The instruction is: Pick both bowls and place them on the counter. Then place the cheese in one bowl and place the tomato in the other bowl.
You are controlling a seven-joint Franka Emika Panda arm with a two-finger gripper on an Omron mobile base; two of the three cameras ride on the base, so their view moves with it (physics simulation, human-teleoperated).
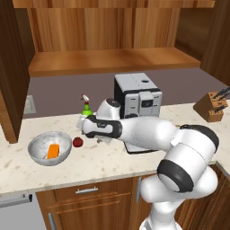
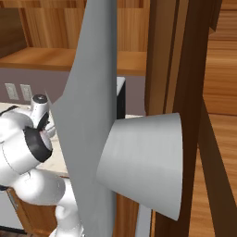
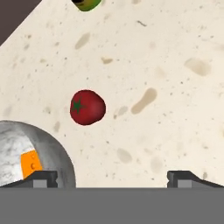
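Hand view: your pincer [image 3: 112, 177] is hanging wide open above the tomato [image 3: 87, 107], cheese [image 3: 32, 163] sitting in the marbled bowl [image 3: 52, 151].

My arm rises from my base at five o'clock in the left base view, folds at a bulky elbow and reaches toward nine o'clock, forearm nearly level. My wrist bends down, so my gripper [image 3: 112, 176] looks straight downward. My fingertips [image 3: 42, 176] stand wide apart, jaws spread, nothing between them.
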